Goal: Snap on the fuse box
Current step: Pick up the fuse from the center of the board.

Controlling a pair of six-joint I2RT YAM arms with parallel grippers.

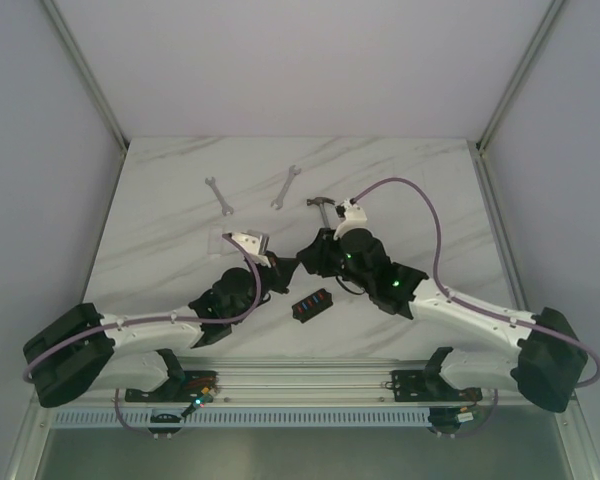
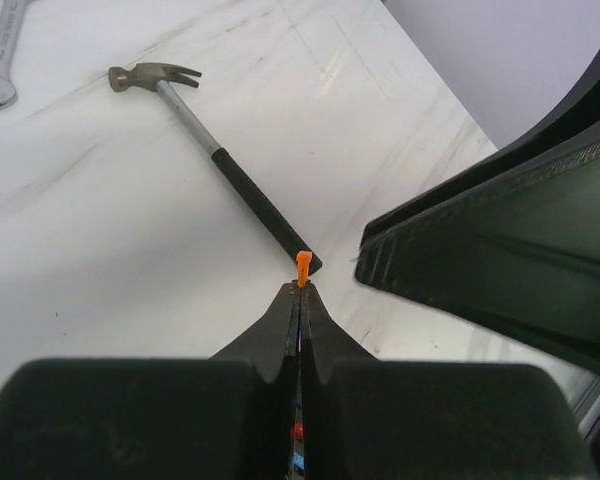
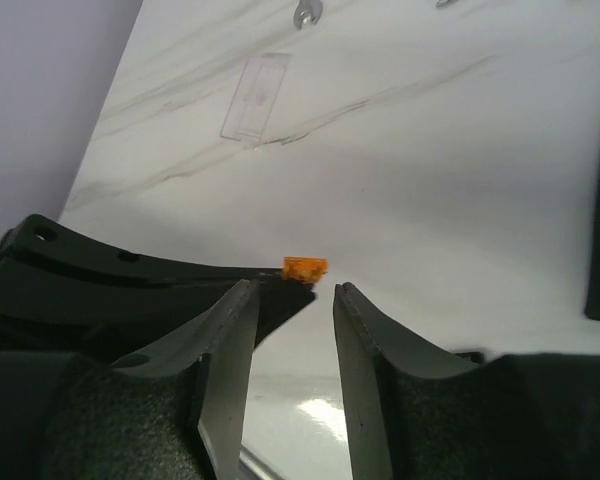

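The fuse box (image 1: 313, 303), small and black with coloured fuses on its face, lies on the white marble table (image 1: 160, 230) just in front of both grippers. My left gripper (image 1: 288, 268) is shut on a tiny orange fuse (image 2: 303, 267) that sticks out past its tips (image 2: 302, 288). My right gripper (image 1: 305, 255) faces it, open. In the right wrist view, the orange fuse (image 3: 305, 268) sits just beyond the gap between the right gripper's (image 3: 292, 290) fingers, not touching them. The fuse box is mostly hidden in the right wrist view.
A hammer (image 2: 215, 150) lies behind the grippers, head (image 1: 323, 202) toward the back; the right arm hides its handle from above. Two wrenches (image 1: 218, 195) (image 1: 286, 186) lie further back. A clear flat rectangular piece (image 3: 255, 97) lies on the table to the left.
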